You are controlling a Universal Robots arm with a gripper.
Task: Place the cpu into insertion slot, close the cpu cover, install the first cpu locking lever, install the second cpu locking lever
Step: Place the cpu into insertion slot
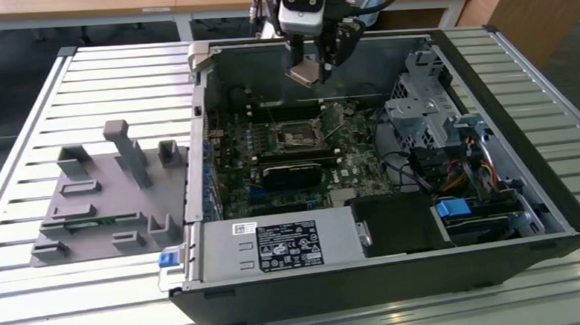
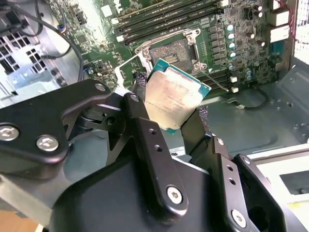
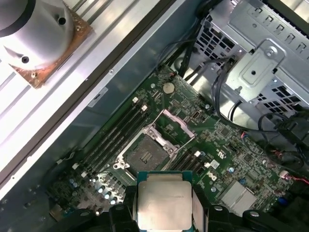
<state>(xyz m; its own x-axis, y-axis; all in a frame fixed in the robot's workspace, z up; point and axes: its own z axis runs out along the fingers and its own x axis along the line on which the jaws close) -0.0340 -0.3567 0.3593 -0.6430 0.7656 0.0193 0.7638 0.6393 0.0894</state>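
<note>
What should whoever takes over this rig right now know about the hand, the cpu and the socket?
Hand: shut on the cpu, gripping it by its edges above the open computer case.
Insertion slot: empty, on the motherboard under the chip.
Cpu cover: flipped open beside the slot.
Done: the cpu is in the grasp and over the case.
Left: the cpu is not yet seated, the cover not yet closed, neither locking lever yet latched.
</note>
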